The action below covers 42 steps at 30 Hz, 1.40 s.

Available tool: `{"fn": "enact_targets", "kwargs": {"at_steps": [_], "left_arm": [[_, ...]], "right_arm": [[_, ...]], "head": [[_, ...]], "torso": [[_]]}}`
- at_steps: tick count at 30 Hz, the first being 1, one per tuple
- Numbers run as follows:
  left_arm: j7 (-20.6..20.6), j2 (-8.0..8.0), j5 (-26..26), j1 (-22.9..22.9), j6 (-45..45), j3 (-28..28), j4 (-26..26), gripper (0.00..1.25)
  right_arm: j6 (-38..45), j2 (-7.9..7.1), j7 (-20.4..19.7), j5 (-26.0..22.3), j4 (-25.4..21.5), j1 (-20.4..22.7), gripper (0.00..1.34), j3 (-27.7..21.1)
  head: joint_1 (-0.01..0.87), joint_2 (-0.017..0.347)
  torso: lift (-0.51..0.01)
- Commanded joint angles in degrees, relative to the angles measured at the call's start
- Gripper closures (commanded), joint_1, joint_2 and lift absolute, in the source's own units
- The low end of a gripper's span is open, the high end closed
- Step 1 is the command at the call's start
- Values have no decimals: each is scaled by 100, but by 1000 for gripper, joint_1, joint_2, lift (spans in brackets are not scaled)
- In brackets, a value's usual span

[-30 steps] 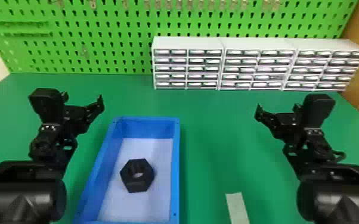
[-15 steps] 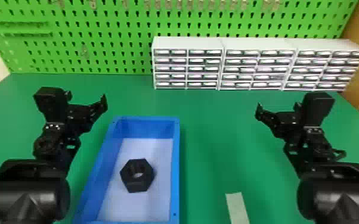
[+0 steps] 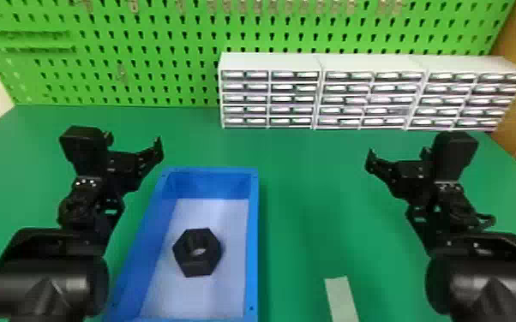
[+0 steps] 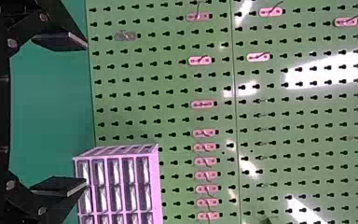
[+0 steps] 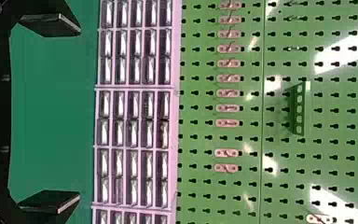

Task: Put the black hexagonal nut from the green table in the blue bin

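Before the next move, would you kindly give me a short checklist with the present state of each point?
1. Black hexagonal nut inside the blue bin: ok, it lies on the bin's floor.
2. Bin standing upright on the green table: ok.
3. Left gripper open and empty: ok, fingers wide apart with nothing held.
4. Right gripper open and empty: ok, likewise.
5. Left gripper's height above the bin's rim: cannot tell; it hangs close to the far left corner.
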Motion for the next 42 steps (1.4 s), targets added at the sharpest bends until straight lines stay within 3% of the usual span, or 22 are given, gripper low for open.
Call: {"fn": "enact_targets", "kwargs": {"at_steps": [1,42], "left_arm": [[0,0,29,-14,0,13,-2,242],[0,0,126,30,-70,40,77,240]], "right_arm": [[0,3,0,0,-2,0,71,3],[0,21,0,-35,-2,79,71,65]], "head": [[686,52],[686,52]], "torso": [[-97],[-97]]}}
